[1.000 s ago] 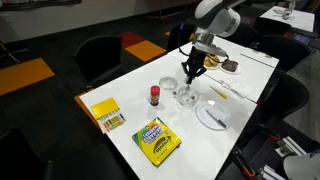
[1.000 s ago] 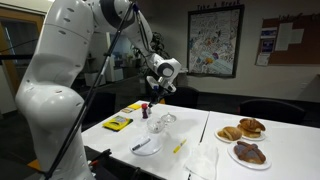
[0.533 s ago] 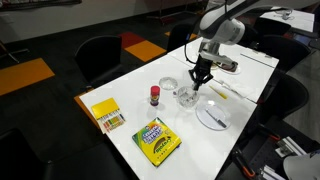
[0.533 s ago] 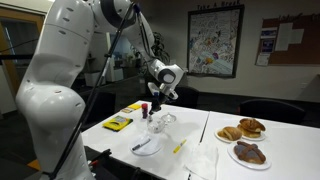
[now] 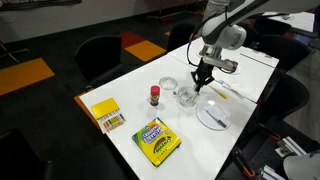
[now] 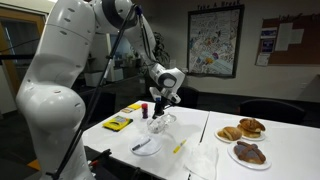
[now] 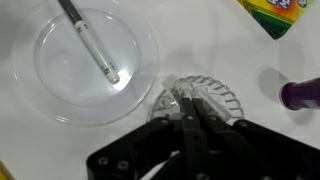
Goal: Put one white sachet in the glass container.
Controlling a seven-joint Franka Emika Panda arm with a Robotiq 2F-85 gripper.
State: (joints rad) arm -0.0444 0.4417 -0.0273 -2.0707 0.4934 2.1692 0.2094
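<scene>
Near corner of the table: green-yellow crayon box (image 5: 157, 140), lying flat. Yellow packet (image 5: 105, 113) sits by the adjoining near edge, apart from the box. Further in, a small red-capped bottle (image 5: 155, 95) stands upright, about mid-table. Clear plate (image 5: 205, 122) lies toward the opposite long edge, with a pen (image 7: 90, 42) lying across it.

The glass container (image 5: 186, 97) stands mid-table between the bottle and the plate, just beside both. A small clear dish (image 5: 169, 86) is just behind it.

The gripper (image 6: 160, 108) hangs at a tilt over the glass container, tips just above its rim. In the wrist view the jaws are pinched together on a small pale crinkled piece, the white sachet (image 7: 176, 88), held over the container's mouth and not yet inside it. The exterior views are too small to show the sachet.

Behind the plate a yellow marker (image 5: 224, 92) lies near the long edge. At the far end of the table are plates of pastries (image 5: 230, 66); an exterior view shows three such plates (image 6: 245, 129) near that end
</scene>
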